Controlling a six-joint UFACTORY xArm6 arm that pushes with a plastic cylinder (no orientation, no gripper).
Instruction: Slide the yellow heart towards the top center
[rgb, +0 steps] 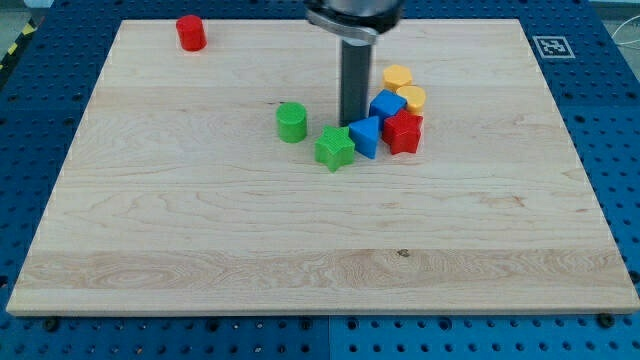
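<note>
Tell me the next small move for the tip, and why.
Probably circle right, below the yellow heart. My tip sits at the cluster's left, beside the blue blocks, with the heart wedged between another yellow block and the red block.

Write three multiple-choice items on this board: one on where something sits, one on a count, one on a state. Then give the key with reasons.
1. Where is the red cylinder?
A. near the view's top left corner of the board
B. in the cluster at centre
C. at the view's bottom right

2. How many green blocks are there?
A. one
B. two
C. four

3. How does my tip stand relative to the cluster?
A. far off at the view's bottom edge
B. resting on the red cylinder
C. down at the cluster's left side, close to the blue blocks

Key: 1 A, it stands alone far from the others. 2 B, the green cylinder and the green star. 3 C, the rod ends just above the blue wedge-like block, beside the blue block; contact cannot be told.
</note>
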